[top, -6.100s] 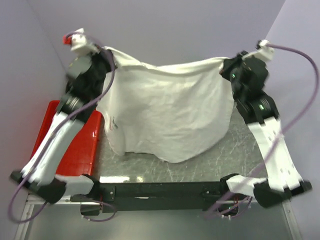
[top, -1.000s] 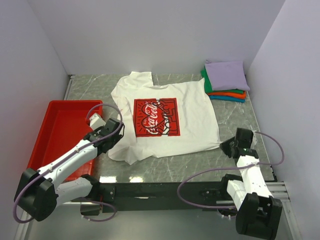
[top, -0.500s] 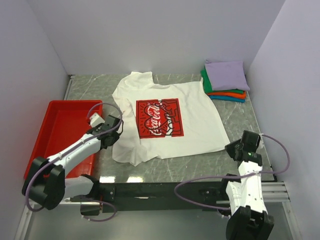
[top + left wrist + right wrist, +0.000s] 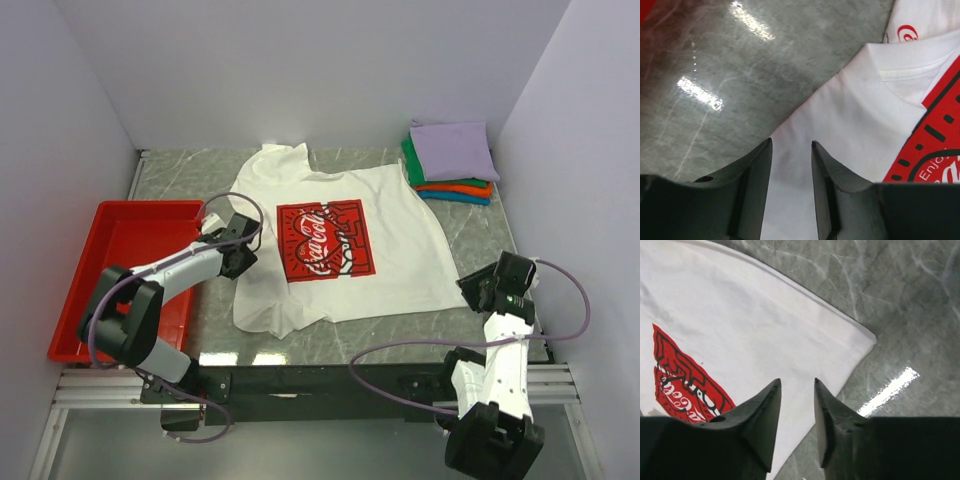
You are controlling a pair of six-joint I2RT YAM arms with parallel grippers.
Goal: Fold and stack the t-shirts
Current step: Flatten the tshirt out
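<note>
The white t-shirt (image 4: pixel 400 250) with the red square print (image 4: pixel 327 241) lies spread flat, print up, in the middle of the table. My left gripper (image 4: pixel 243 258) sits low over its left edge near the collar. In the left wrist view the left gripper (image 4: pixel 791 142) is open, with white cloth (image 4: pixel 850 115) under the gap. My right gripper (image 4: pixel 470 292) hovers at the shirt's near right corner. Seen from the right wrist, the right gripper (image 4: pixel 797 381) is open above the hem corner (image 4: pixel 860 337). A stack of folded t-shirts (image 4: pixel 452 148), lavender on top, sits at the back right.
A red plastic tray (image 4: pixel 120 250) stands along the left side, with my left arm lying across its near corner. Grey walls close in the table at the left, back and right. Bare marble table (image 4: pixel 180 180) shows at the back left.
Six seconds ago both grippers held the shirt up in the air. In the last second it lies flat, both grippers have opened off it, and the left gripper has moved farther in.
</note>
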